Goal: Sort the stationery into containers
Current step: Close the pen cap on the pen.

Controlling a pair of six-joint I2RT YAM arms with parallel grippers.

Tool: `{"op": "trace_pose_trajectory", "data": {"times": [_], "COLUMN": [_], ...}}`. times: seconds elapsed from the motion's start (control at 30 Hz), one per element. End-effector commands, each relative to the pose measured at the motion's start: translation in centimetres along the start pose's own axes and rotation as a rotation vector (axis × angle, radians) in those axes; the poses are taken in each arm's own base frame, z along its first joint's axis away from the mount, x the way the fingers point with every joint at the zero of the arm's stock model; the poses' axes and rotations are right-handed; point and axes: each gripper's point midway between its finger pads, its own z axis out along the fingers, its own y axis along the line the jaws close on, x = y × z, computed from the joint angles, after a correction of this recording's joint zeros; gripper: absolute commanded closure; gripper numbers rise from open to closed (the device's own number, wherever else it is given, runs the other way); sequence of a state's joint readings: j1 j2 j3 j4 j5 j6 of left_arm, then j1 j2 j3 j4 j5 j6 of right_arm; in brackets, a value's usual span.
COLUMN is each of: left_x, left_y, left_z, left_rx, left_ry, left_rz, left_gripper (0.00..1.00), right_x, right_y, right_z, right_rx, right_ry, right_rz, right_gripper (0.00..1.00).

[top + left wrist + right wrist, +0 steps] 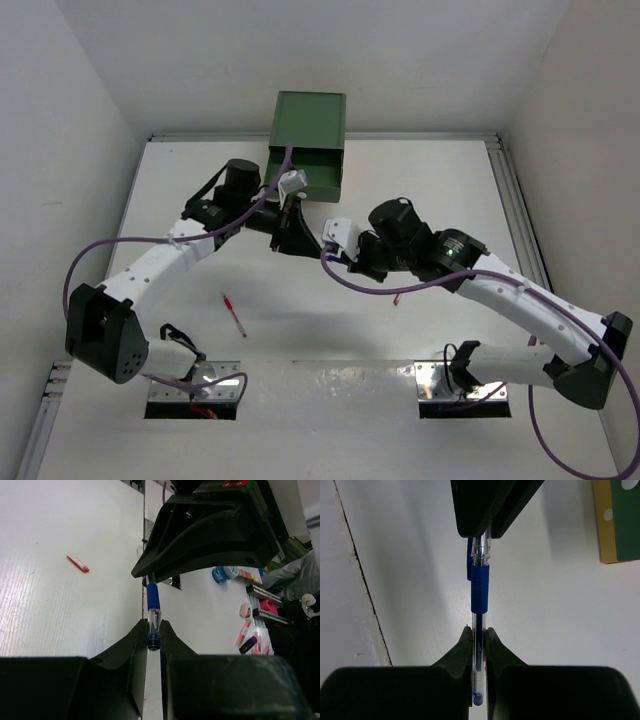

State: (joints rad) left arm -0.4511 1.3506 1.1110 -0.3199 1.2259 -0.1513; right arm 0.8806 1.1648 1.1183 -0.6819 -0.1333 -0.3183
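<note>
Right wrist view is showing us what the top external view is hiding: a blue pen (480, 587) bridging both grippers above the worktop (410, 555). We are seeing the right gripper (479, 636) clamping its clear barrel, the left gripper (154, 630) pinching the other end. A red pen (234, 315) is lying apart, nearer the bases than the green drawer (310, 140).
</note>
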Motion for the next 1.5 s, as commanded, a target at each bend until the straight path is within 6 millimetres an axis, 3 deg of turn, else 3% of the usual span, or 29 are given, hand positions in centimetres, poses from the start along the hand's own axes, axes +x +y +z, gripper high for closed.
{"op": "trace_pose_trajectory", "data": {"times": [0.0, 0.7, 1.47], "left_x": [-1.3, -1.0, 0.0], "left_y": [-1.2, -1.8, -1.9], "left_z": [0.7, 2.9, 3.9], "left_rx": [0.04, 0.09, 0.109], "left_ry": [-0.012, 0.011, 0.026], "left_rz": [0.063, 0.06, 0.04], "left_gripper": [1.0, 1.0, 1.0], "right_x": [-3.6, -7.5, -9.7], "right_y": [-0.5, -0.1, -0.4], "right_z": [-0.2, 0.7, 0.9], "right_rx": [0.002, -0.012, -0.007], "right_ry": [-0.099, -0.165, -0.205], "right_rz": [-0.028, -0.083, -0.106], "right_gripper": [1.0, 1.0, 1.0]}}
